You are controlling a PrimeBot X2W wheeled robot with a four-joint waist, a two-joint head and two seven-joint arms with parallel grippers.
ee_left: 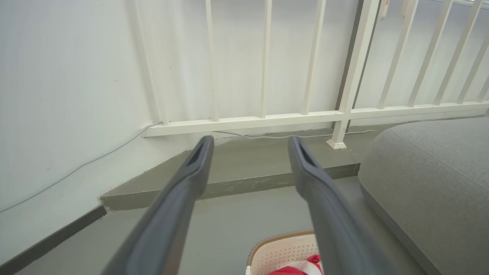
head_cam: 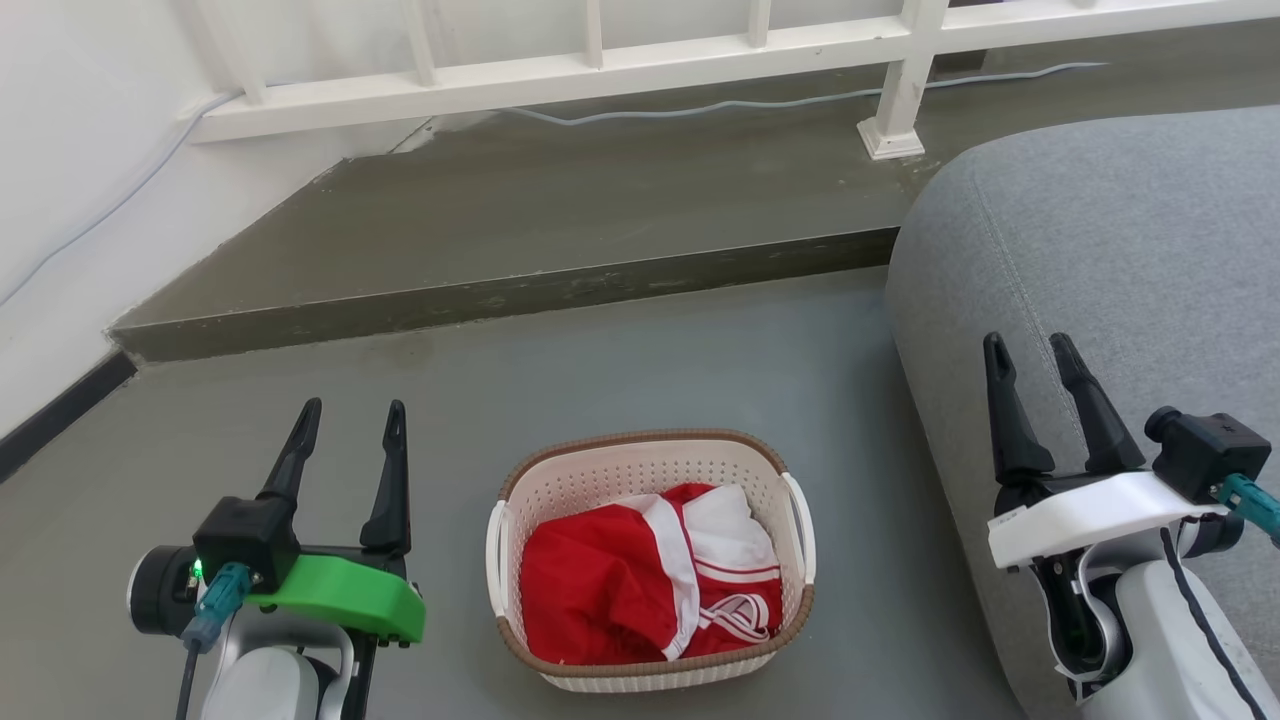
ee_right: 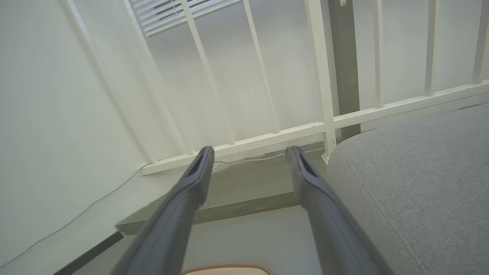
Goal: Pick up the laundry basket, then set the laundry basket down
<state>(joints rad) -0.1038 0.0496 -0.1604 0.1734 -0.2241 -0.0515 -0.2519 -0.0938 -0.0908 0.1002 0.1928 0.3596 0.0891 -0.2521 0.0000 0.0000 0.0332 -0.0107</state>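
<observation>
The laundry basket (head_cam: 770,480) stands on the grey floor between my two arms, cream-white and perforated with a brown rim and a white loop handle on each side. Red and white clothing (head_cam: 640,580) lies inside it. My left gripper (head_cam: 352,412) hangs open to the basket's left, apart from it, nothing between its fingers. My right gripper (head_cam: 1028,346) is open to the basket's right, over the grey cushion. A corner of the basket (ee_left: 282,250) appears low in the left wrist view, between the fingers of the left gripper (ee_left: 250,143). In the right wrist view the right gripper (ee_right: 248,152) is open above the basket's rim (ee_right: 225,267).
A large grey cushion (head_cam: 1120,280) fills the right side beside the basket. A raised concrete step (head_cam: 520,290) runs across behind it, with a white railing (head_cam: 600,70) and a thin cable (head_cam: 700,105) along its back. A white wall (head_cam: 70,180) closes the left.
</observation>
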